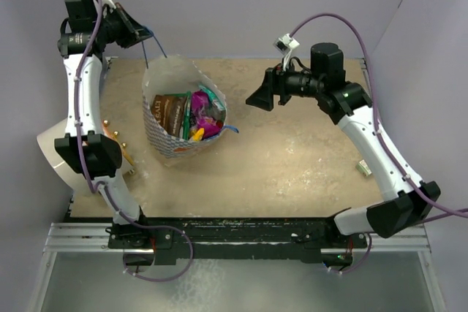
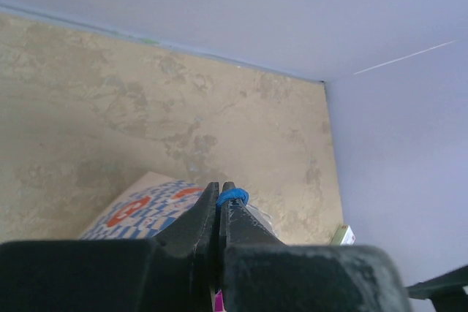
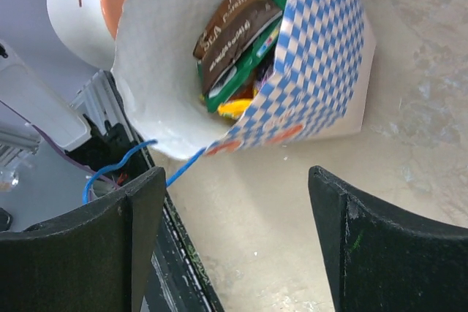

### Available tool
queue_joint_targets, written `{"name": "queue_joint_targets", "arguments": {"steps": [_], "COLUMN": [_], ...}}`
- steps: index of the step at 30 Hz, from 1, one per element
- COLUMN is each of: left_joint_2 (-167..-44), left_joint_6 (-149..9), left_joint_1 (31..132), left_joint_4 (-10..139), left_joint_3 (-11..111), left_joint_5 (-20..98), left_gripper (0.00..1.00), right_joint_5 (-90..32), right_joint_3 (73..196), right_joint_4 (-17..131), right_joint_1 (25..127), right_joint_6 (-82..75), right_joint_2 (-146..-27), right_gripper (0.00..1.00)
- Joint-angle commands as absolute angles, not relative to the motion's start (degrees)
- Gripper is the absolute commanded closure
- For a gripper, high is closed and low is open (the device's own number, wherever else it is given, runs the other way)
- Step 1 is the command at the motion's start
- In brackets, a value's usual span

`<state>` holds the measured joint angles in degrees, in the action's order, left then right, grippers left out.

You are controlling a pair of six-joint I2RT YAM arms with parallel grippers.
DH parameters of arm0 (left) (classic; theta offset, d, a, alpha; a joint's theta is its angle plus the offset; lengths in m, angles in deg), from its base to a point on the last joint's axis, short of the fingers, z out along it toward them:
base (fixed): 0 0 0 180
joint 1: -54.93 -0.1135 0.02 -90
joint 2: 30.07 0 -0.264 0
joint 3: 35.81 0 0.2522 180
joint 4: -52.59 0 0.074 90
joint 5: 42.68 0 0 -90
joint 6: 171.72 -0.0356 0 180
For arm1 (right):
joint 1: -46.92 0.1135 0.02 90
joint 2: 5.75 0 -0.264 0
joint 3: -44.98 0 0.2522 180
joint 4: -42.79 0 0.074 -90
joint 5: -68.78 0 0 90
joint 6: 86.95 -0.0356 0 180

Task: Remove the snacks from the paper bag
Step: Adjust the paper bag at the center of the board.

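**Bag mouth sits left of and below your open right claw**

Your right gripper (image 1: pixel 259 99) hangs with its jaws spread wide and nothing between them. It points left at the paper bag (image 1: pixel 162 140), which stands left of centre on the table (image 1: pixel 292 166). The bag's mouth is open upward, so the snacks (image 1: pixel 191 116) inside lie to the left of and lower than that claw.

The right wrist view looks straight into the opening. The brown and green packets there stand roughly on end, with their long axes running down the bag's depth.

Your left gripper (image 1: pixel 137 31) is high at the far left, pinched closed on 1 blue cord handle (image 2: pixel 232 196). By my reading it is occupied keeping the far wall up. That leaves the right arm free and nearer, and you would likely reach leftward and down through the mouth.
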<state>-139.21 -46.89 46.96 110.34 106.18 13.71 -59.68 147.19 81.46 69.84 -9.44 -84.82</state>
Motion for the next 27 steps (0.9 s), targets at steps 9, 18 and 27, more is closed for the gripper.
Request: {"name": "queue_joint_targets", "arguments": {"steps": [9,18,27], "left_joint_2": [-129.8,-117.6,-109.6], "left_joint_6": [-34.6,-32.8,-28.5], "left_joint_1": [46.6,51.7,55.7], "left_joint_4": [85.1,82.9,80.9], "left_joint_3": [100.9,84.7,73.8], "left_joint_5": [-4.8,-3.0,1.8], "left_gripper": [1.0,1.0,1.0], "right_joint_5": [-61.4,-59.6,-50.5], "right_joint_3": [149.3,148.3,149.4], "right_joint_4": [82.9,86.8,88.6], "right_joint_1": [70.6,76.4,82.7], "right_joint_6": [-11.7,-10.5,-13.9], "right_joint_2": [-86.6,-86.9,-87.8], "right_gripper": [0.22,0.26,0.26]}}
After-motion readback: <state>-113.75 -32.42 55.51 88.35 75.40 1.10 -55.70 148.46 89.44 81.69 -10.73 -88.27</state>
